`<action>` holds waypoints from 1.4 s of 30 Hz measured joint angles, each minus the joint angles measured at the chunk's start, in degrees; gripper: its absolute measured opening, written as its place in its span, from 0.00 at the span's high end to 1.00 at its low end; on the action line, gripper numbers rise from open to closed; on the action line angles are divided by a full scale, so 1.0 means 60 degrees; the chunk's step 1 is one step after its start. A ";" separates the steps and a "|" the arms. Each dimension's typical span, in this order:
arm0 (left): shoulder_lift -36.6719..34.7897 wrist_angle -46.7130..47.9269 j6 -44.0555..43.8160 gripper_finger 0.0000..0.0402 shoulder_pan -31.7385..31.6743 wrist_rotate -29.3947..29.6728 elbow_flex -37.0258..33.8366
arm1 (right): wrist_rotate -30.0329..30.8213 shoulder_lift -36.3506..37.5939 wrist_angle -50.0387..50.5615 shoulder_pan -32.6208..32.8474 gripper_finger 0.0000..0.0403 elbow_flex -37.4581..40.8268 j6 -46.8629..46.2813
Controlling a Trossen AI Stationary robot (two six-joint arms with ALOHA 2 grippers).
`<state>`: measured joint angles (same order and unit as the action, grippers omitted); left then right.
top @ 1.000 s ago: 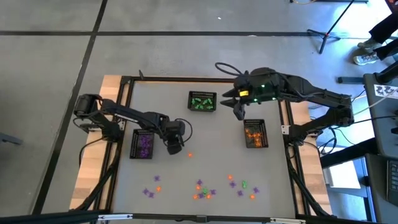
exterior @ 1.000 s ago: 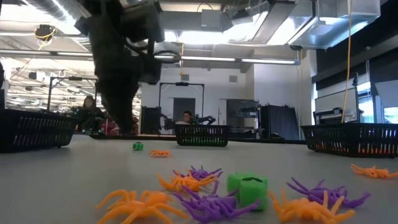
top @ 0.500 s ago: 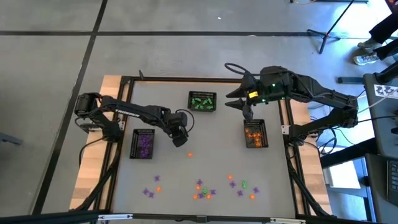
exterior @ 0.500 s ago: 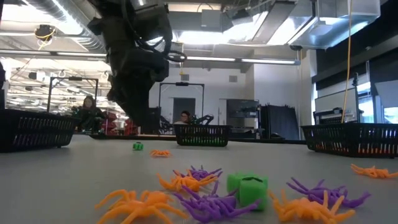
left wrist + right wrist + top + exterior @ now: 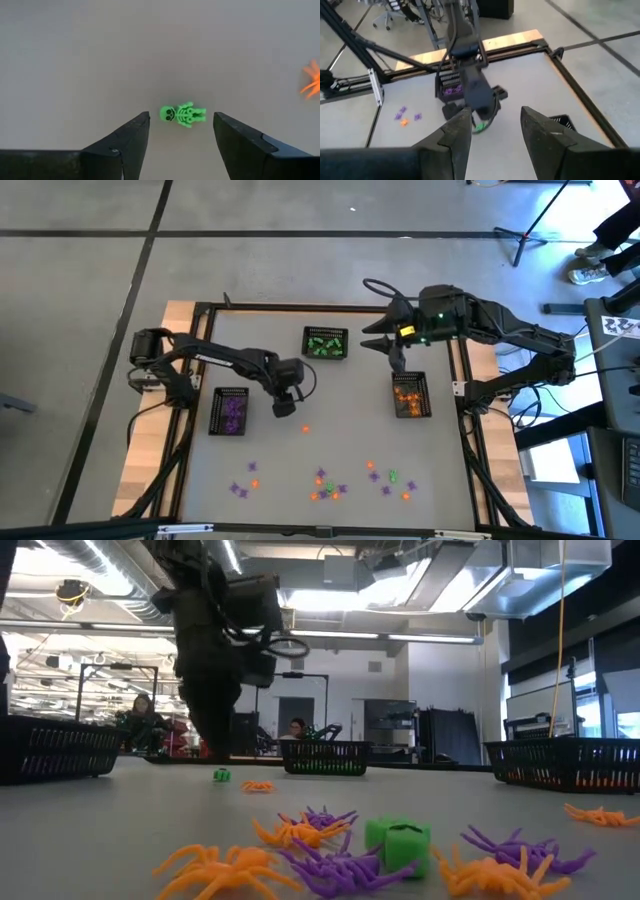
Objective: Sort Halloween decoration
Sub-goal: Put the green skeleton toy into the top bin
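Green skeleton (image 5: 183, 114) lying flat on bare worktop (image 5: 75, 60), seen between the two dark fingers (image 5: 131, 137) of left gripper (image 5: 180, 132) in left wrist view; fingers spread wide, nothing between them but the trinket, no contact yet. Same piece reads as small green spot (image 5: 221, 775) in low view, w/ an orange spider (image 5: 258, 785) just beside it. From above, left gripper (image 5: 284, 406) hangs mid-worktop, between purple basket (image 5: 231, 412) and green basket (image 5: 325, 343), orange spider (image 5: 305, 428) close by.

Step in hand, prob.: pick the skeleton, carry to green basket. To do well:
- Centre fingers over torso, not skull end; piece sits roughly lengthwise from finger to finger, so turn wrist to pinch across ribs.
- Drop straight down till tips nearly brush worktop; flat thin plastic, likely to skid or flip if nudged from one side.
- Close gently, lift slow, check it's held before swinging.
- Keep clear of orange spider at edge of left wrist view (image 5: 311, 82); no dragging it along.

Right gripper (image 5: 390, 350) waits above far right part of worktop, near orange basket (image 5: 410, 395); fingers (image 5: 454, 132) apart, empty. Route to green basket passes close to it, so approach from left side.

Rest of trinkets (image 5: 330, 485) scattered in a band along near edge, purple/orange/green mixed, still unsorted.
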<state>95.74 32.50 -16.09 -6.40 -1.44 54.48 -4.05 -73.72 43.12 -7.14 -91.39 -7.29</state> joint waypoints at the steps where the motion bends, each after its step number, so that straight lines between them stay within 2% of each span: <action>1: 0.0104 -0.0020 0.0049 0.47 0.0006 -0.0048 0.0000 | 0.0000 -0.0004 -0.0056 0.0000 0.59 0.0000 0.0000; 10: 0.0893 -0.0050 0.0384 0.47 0.0069 -0.0299 0.0047 | 0.0353 -0.0007 -0.0181 -0.0001 0.59 0.0000 0.0011; 19: 0.1000 -0.0530 0.0222 0.49 0.0399 0.0559 0.0029 | 0.0357 -0.0007 -0.0183 0.0000 0.59 0.0000 0.0015; 25: 0.0957 -0.0534 0.0189 0.62 0.0559 0.0795 0.0018 | 0.0357 -0.0007 -0.0178 -0.0003 0.59 -0.0004 0.0063; 31: 0.0649 -0.0838 -0.0054 0.81 0.0803 0.0846 -0.0015 | 0.0351 -0.0007 -0.0165 -0.0004 0.59 -0.0004 0.0228; 36: 0.0460 -0.0818 -0.0020 0.96 0.0854 0.0748 0.0485 | 0.0335 -0.0007 -0.0063 0.0000 0.59 -0.0004 0.0262; 38: 0.0460 -0.0847 0.0014 0.99 0.0843 0.0823 0.0738 | 0.0332 -0.0007 0.0009 0.0000 0.59 -0.0004 0.0263; 42: 0.0449 -0.0849 0.0005 0.96 0.0764 0.1014 0.1088 | 0.0330 -0.0007 0.0091 0.0000 0.59 -0.0004 0.0266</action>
<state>98.43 27.41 -16.06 -1.82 4.65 61.01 -2.08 -73.76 43.66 -7.14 -91.42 -5.69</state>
